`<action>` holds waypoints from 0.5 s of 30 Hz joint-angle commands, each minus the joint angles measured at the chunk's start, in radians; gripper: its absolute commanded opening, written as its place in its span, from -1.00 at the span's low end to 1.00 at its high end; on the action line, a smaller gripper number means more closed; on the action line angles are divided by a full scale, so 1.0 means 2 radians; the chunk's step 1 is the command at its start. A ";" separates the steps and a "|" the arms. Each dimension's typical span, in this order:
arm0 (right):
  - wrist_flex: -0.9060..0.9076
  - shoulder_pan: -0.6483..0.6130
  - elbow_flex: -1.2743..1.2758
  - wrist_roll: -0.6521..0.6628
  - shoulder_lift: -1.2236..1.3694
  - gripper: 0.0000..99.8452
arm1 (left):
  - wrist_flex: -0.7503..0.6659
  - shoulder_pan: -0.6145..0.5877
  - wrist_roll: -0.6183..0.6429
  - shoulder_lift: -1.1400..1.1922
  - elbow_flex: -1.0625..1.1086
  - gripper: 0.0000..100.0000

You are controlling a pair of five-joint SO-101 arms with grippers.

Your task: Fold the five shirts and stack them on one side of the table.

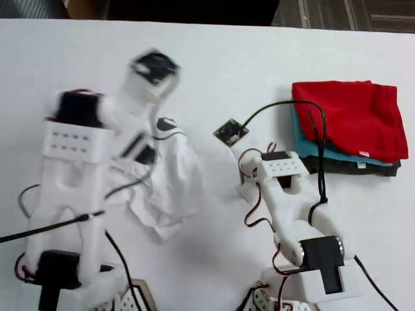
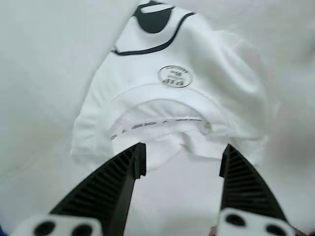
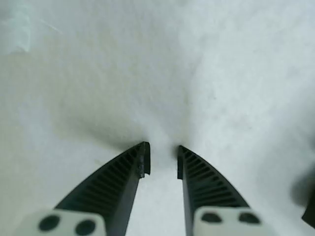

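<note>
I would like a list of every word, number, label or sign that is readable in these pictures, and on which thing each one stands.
No text can be quoted.
Round badge on the white shirt: it carries print, too blurred to read.
Line of print along the inner neckband of that shirt: too blurred to read.
Small white tag on the stack of folded shirts: too small to read.

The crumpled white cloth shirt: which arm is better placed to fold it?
Probably left: the left gripper, open, hangs over the crumpled white shirt; the right gripper is over white table, away from it.
</note>
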 commanded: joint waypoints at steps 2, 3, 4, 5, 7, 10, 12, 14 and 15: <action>-0.015 -0.007 0.000 -0.004 -0.002 -0.78 | -0.041 -0.134 -0.051 -0.020 0.036 -0.49; -0.013 -0.008 -0.002 -0.002 -0.003 -0.78 | -0.060 -0.165 -0.063 -0.020 0.056 -0.49; -0.011 -0.009 -0.008 -0.002 -0.003 -0.78 | -0.082 -0.195 -0.074 -0.020 0.076 -0.49; -0.001 -0.012 -0.019 -0.001 -0.003 -0.78 | -0.107 -0.224 -0.089 -0.020 0.095 -0.49; 0.042 -0.030 -0.049 -0.001 -0.003 -0.77 | -0.157 -0.278 -0.120 -0.020 0.135 -0.49; 0.120 -0.087 -0.110 -0.005 -0.003 -0.77 | -0.210 -0.346 -0.157 -0.020 0.186 -0.49; 0.163 -0.129 -0.152 -0.005 -0.003 -0.77 | -0.226 -0.387 -0.164 -0.020 0.208 -0.49; 0.200 -0.173 -0.190 -0.005 -0.003 -0.77 | -0.238 -0.423 -0.162 -0.020 0.224 -0.49; 0.215 -0.194 -0.207 -0.005 -0.003 -0.77 | -0.242 -0.440 -0.161 -0.020 0.230 -0.49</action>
